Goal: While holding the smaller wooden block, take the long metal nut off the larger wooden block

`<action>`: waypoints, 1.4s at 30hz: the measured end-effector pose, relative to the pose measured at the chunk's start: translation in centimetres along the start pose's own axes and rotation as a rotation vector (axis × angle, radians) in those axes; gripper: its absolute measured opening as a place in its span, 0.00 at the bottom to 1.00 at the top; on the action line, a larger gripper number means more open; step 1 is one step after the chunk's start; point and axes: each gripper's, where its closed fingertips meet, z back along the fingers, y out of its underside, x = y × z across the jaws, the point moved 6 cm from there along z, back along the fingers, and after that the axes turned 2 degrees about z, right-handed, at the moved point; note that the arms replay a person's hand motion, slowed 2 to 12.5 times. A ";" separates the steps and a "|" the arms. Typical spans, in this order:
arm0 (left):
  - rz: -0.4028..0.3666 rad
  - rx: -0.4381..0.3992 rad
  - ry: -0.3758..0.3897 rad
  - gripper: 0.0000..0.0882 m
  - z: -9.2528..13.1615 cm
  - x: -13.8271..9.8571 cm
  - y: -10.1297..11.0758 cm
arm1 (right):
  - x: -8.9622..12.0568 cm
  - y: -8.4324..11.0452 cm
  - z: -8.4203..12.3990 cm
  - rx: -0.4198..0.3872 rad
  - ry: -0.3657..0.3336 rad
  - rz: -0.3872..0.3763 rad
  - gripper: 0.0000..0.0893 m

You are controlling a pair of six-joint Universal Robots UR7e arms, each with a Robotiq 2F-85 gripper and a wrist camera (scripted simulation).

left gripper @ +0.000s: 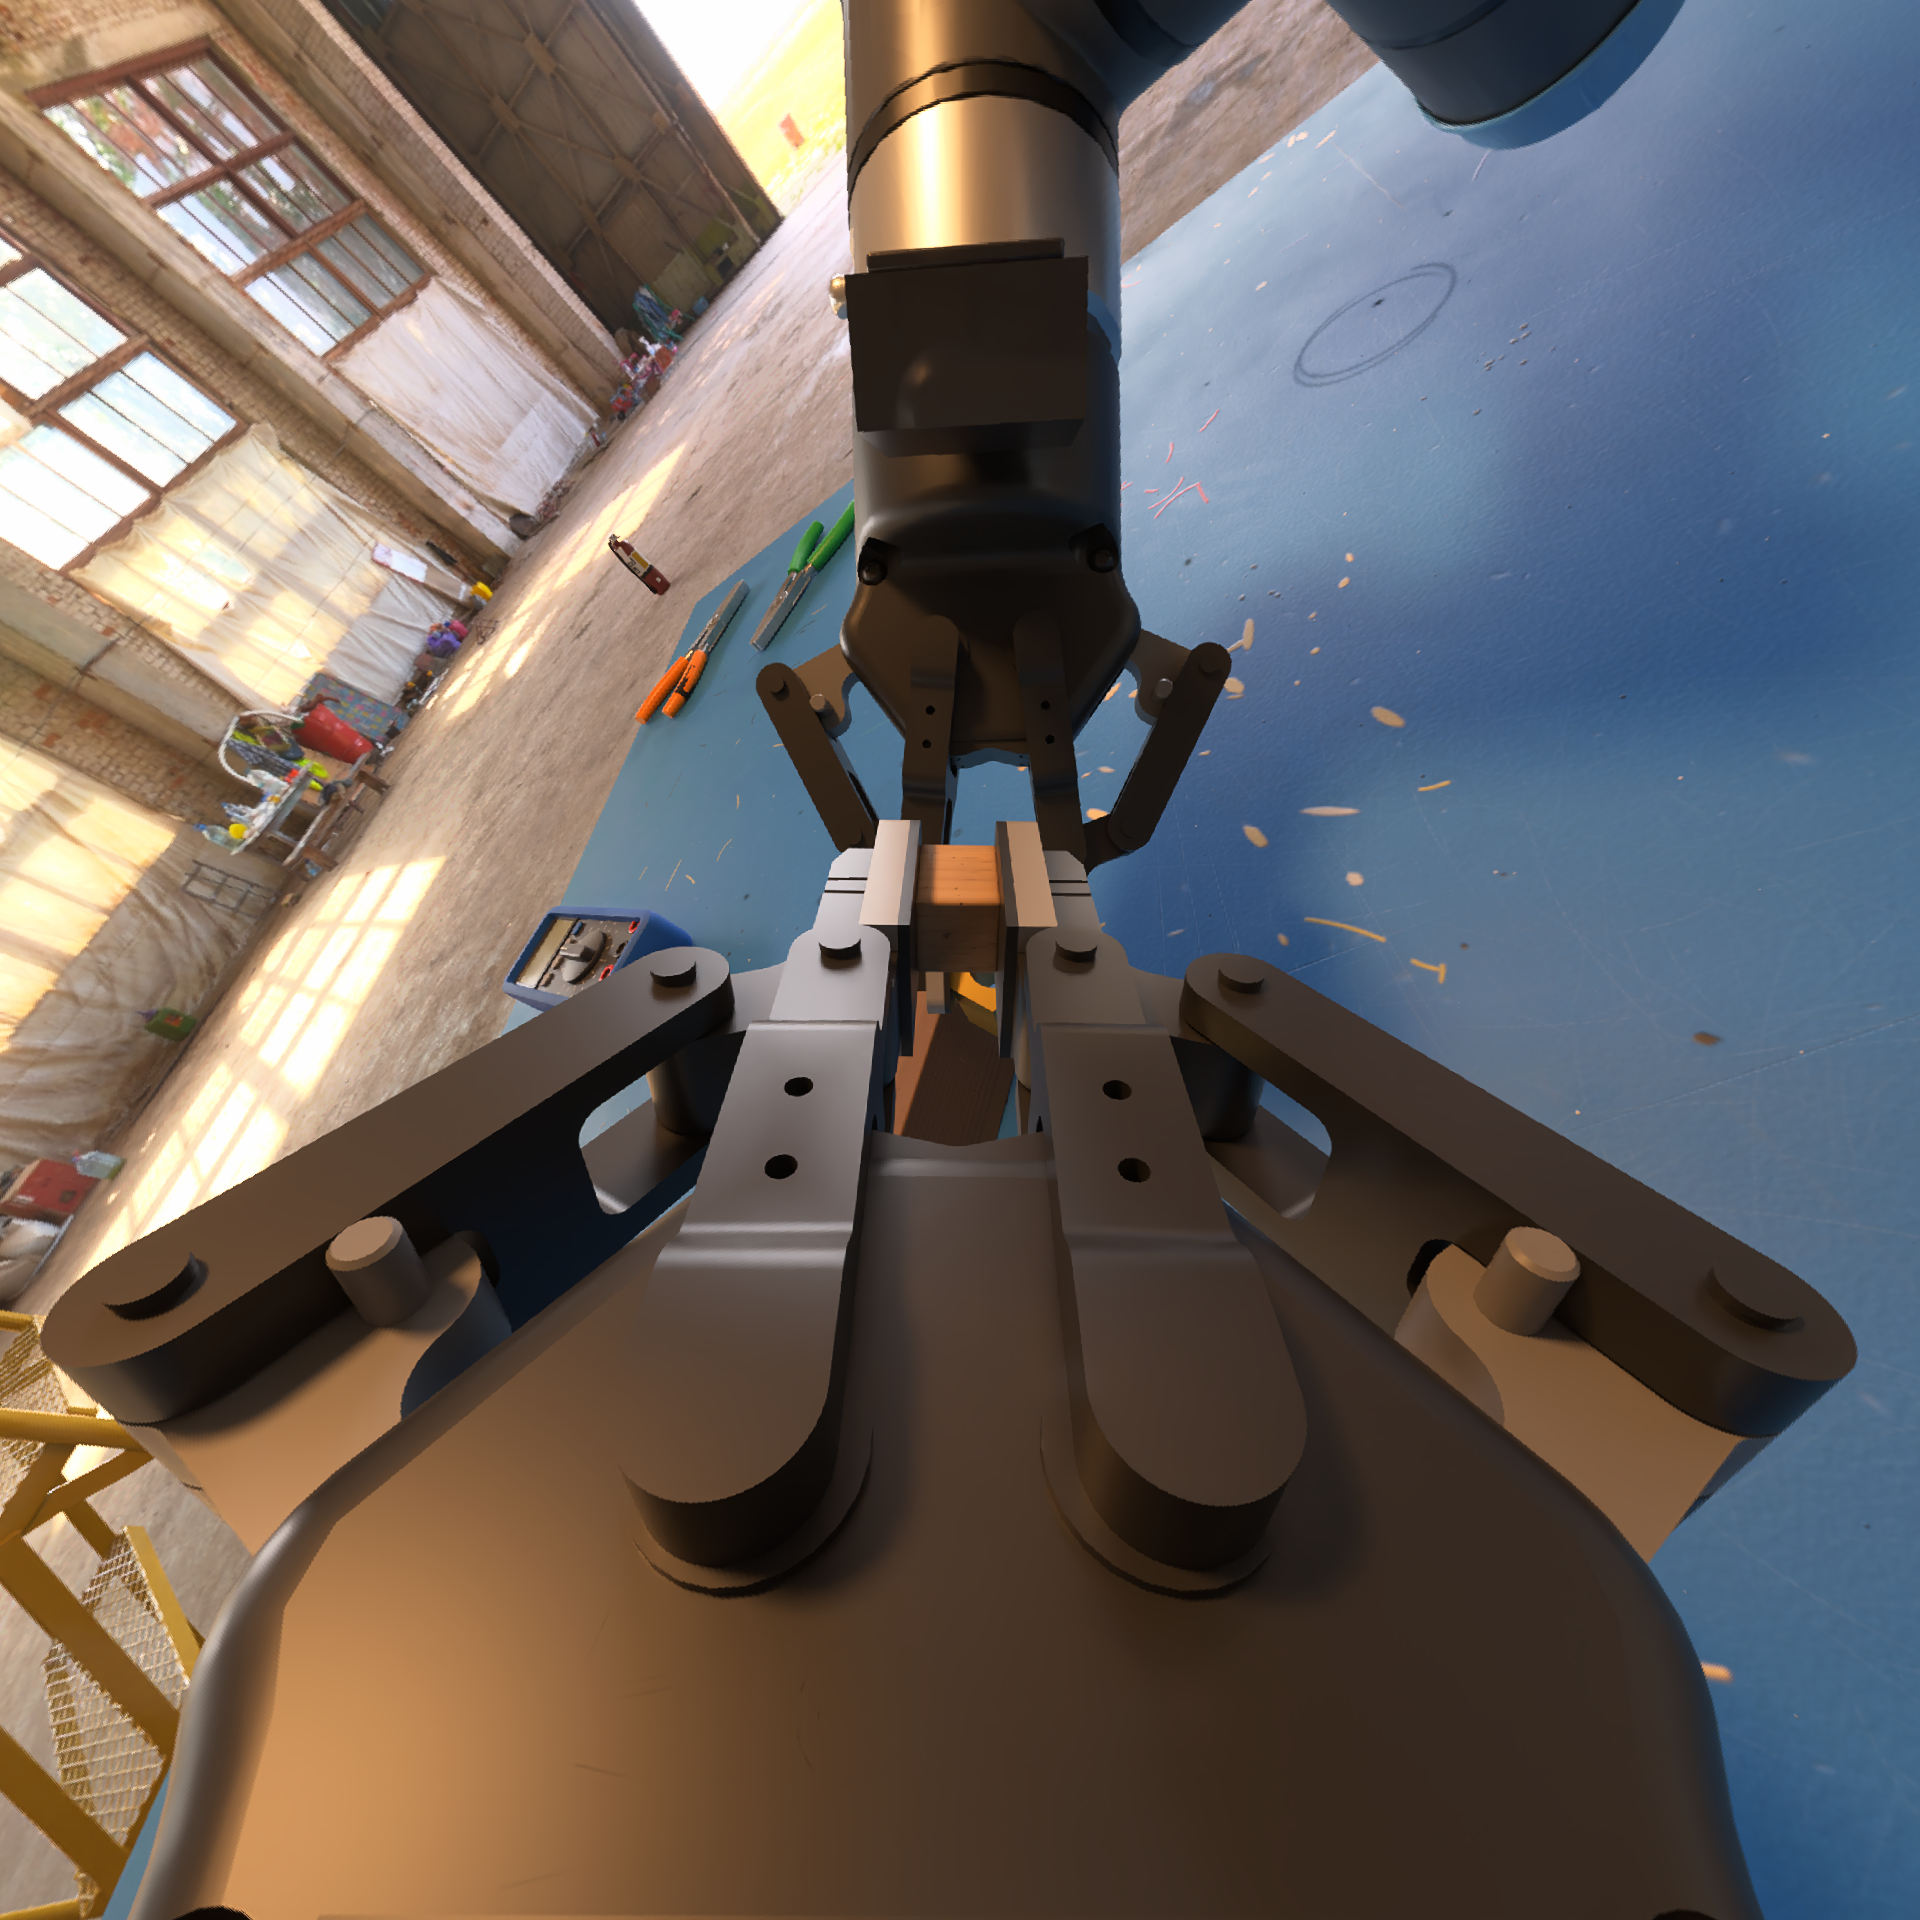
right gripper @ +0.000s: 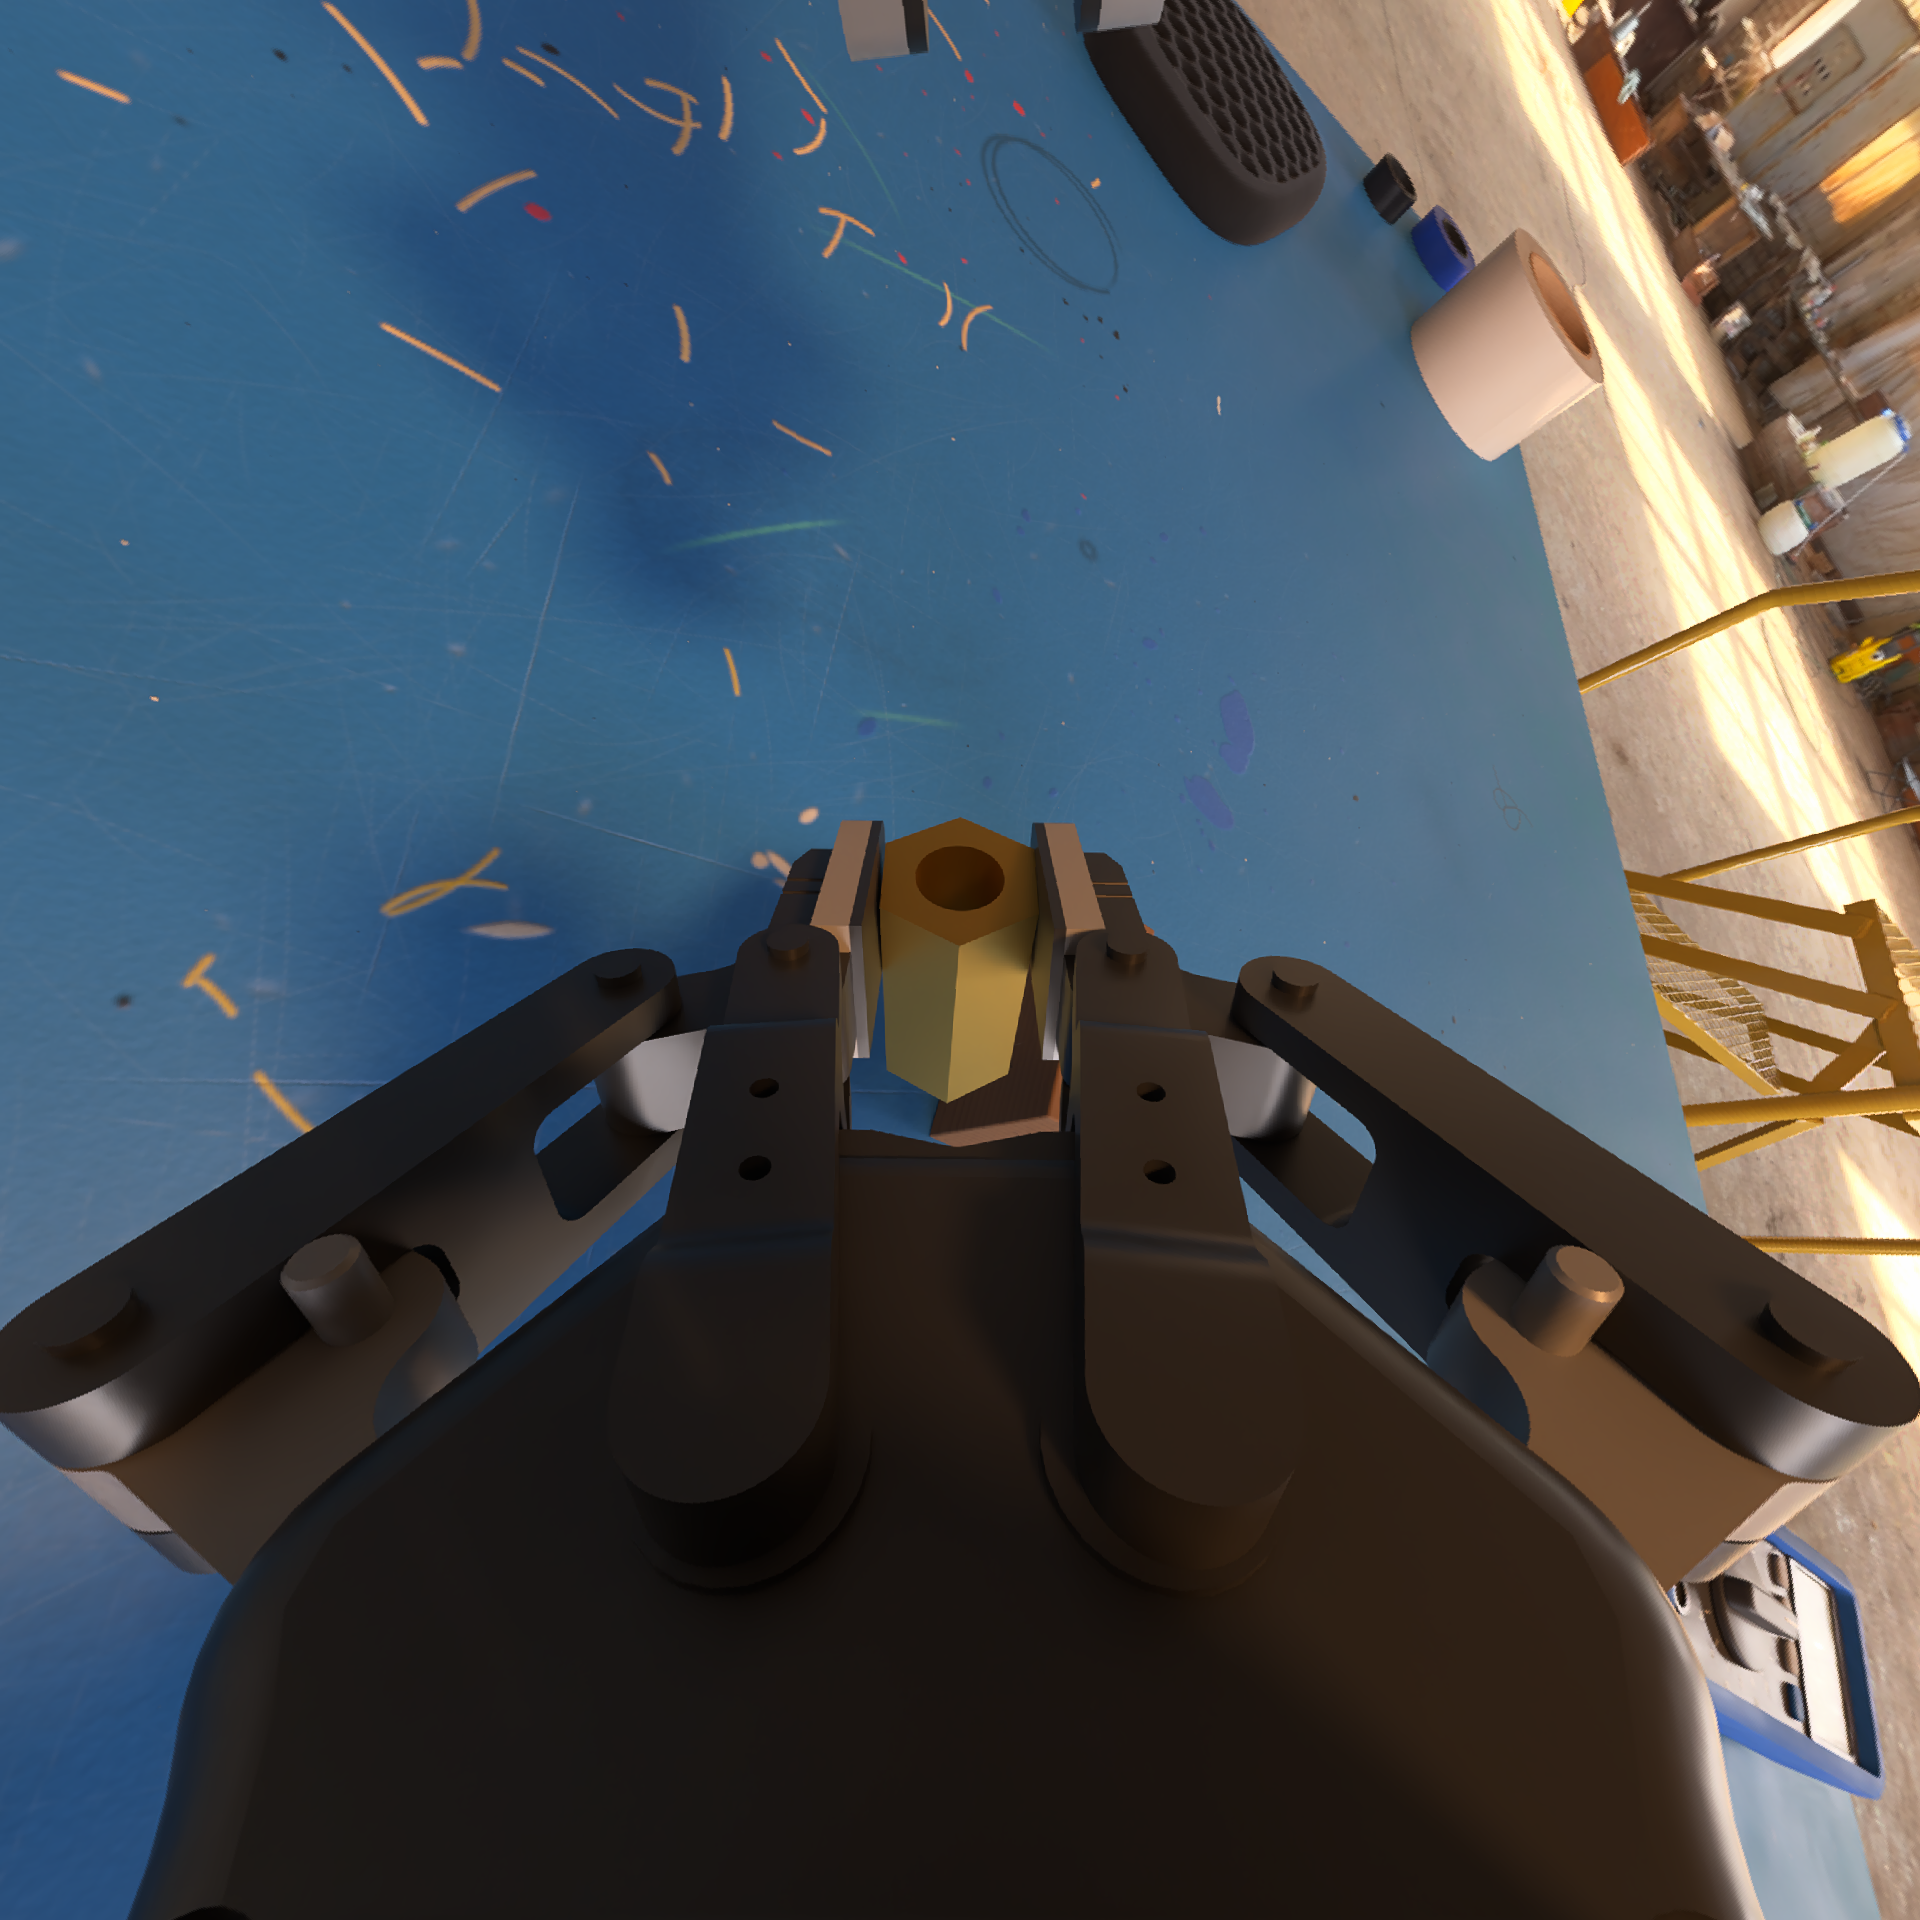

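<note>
Left hand (left gripper: 956, 894) clamped on smaller wooden block (left gripper: 956, 902); right hand (right gripper: 958, 914) pinching long metal nut (right gripper: 956, 956). Best: draw nut straight out, left firm.

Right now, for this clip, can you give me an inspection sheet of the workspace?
Surface: blue table, scratched, strewn with shavings.
Job's things: small wooden block clamped; long brass hex nut clamped above dark wood.
Clutter: multimeter, orange-handled pliers, green-handled pliers, tape roll, black meshed case.
Grippers: left gripper shut on block; right gripper shut on nut.
Cables: nothing seen.
Surroundings: brick hall, yellow railing.
</note>
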 end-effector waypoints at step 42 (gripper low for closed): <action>-0.221 0.129 0.019 0.14 -0.2 -1.5 0.6 | 0.5 -0.3 0.2 0.144 0.098 0.136 0.28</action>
